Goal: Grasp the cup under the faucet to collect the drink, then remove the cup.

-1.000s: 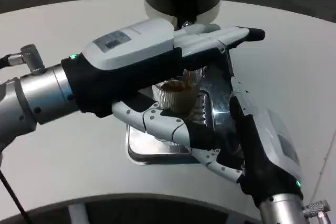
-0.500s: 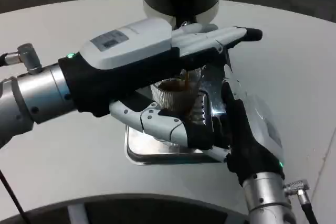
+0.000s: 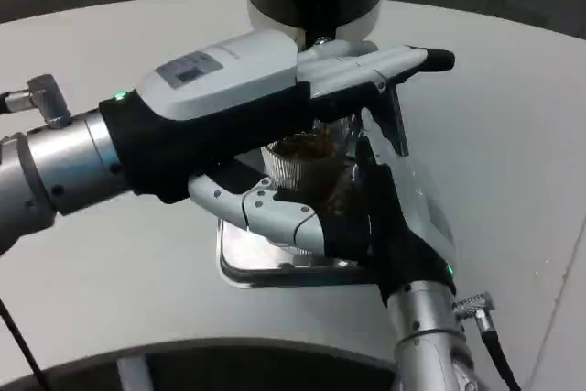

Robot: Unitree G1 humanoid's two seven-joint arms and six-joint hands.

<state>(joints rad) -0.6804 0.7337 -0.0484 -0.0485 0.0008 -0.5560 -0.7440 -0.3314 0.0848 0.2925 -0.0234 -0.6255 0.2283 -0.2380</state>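
Left hand: white back shell with a grey label, black palm and wrist cuff, green light behind the fingers.
Left forearm: silver cylinder, metal connector on top.
Right hand: glossy white back, black cuff, green light.
Right forearm: silver, connector with black cable.
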